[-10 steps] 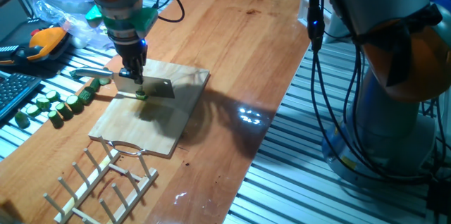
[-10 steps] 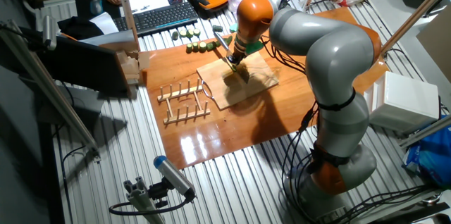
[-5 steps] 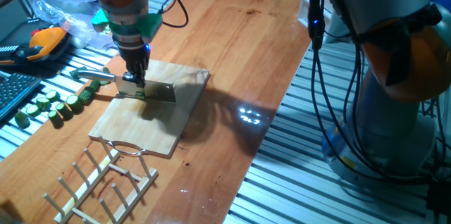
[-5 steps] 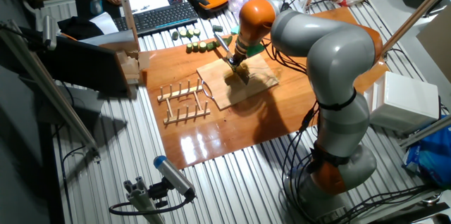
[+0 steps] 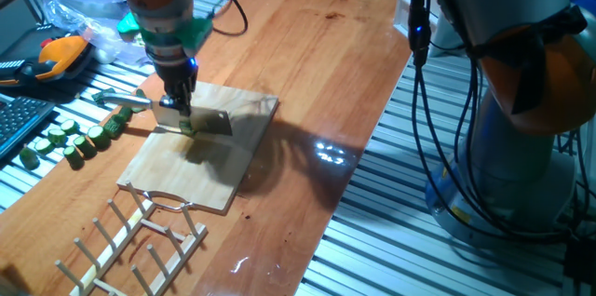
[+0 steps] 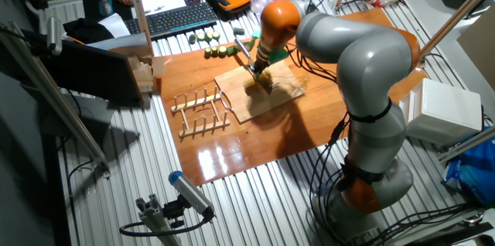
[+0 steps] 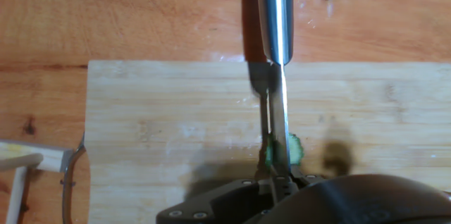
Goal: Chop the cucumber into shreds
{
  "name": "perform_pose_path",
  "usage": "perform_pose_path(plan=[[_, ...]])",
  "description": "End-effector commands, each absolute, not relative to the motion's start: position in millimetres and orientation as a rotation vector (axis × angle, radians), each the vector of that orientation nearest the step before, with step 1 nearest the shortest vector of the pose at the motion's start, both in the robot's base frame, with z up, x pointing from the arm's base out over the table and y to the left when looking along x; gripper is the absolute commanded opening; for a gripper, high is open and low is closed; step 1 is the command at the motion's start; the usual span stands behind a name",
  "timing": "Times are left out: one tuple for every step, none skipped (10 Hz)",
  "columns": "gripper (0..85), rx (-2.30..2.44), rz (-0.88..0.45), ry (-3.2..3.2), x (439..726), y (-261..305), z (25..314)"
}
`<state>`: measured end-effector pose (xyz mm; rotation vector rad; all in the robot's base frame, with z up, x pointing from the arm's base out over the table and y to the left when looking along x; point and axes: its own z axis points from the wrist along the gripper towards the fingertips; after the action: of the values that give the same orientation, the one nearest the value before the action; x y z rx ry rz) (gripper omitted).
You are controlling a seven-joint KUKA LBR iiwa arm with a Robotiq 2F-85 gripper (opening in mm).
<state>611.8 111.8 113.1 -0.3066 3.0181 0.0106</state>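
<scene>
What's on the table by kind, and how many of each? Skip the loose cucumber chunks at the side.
board: 1
rack: 1
knife: 1
cucumber slice: 1
Total: 4

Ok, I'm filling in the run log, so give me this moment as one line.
gripper: shut on knife | blade: edge-down on cucumber | cucumber: on wooden board | shreds: none visible

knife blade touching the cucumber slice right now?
Touching. In the hand view the knife blade runs edge-on into the cucumber on the wooden board, green showing on both sides of it, no gap.
</scene>
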Motion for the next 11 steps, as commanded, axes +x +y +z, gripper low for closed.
perform_pose_path(plan=[[0.0,-0.313,0.007,3.017,614,110,115],[0.0,-0.32,0.007,3.019,615,107,116],[0.0,-0.325,0.007,3.02,616,106,116],[0.0,-0.323,0.009,3.02,615,107,115],[0.0,-0.316,0.012,3.021,614,109,114],[0.0,-0.313,0.012,3.018,613,110,114],[0.0,-0.313,0.012,3.018,614,109,113],[0.0,-0.315,0.011,3.018,614,109,112],[0.0,-0.317,0.011,3.014,613,108,110],[0.0,-0.321,0.019,3.007,612,107,105],[0.0,-0.32,0.022,3.001,612,108,101]])
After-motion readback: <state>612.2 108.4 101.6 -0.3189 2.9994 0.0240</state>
